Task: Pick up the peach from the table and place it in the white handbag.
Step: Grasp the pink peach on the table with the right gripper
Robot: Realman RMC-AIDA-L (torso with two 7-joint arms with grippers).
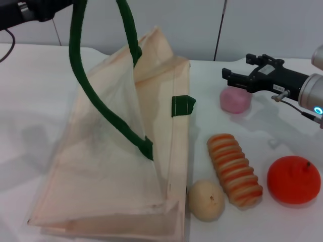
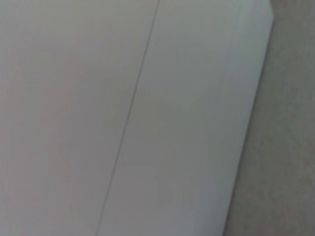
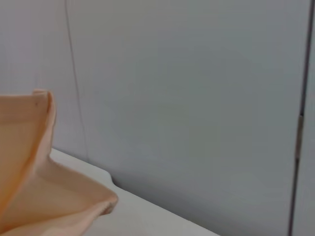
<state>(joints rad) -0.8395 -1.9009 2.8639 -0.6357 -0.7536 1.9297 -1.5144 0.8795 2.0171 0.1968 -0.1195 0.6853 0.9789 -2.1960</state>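
The pink peach (image 1: 235, 100) lies on the white table, right of the handbag. The white handbag (image 1: 126, 151) is cream cloth with dark green handles. One handle (image 1: 81, 65) is pulled up taut to my left gripper (image 1: 35, 9) at the top left edge, which lifts the bag's mouth open. My right gripper (image 1: 236, 66) is open and empty, hovering just above and behind the peach. The bag's rim also shows in the right wrist view (image 3: 34, 162). The left wrist view shows only wall.
A beige ball (image 1: 207, 200), a striped orange-and-cream roll (image 1: 235, 170) and a bright red fruit (image 1: 293, 180) lie in front of the peach, right of the bag. A wall stands behind the table (image 1: 30, 101).
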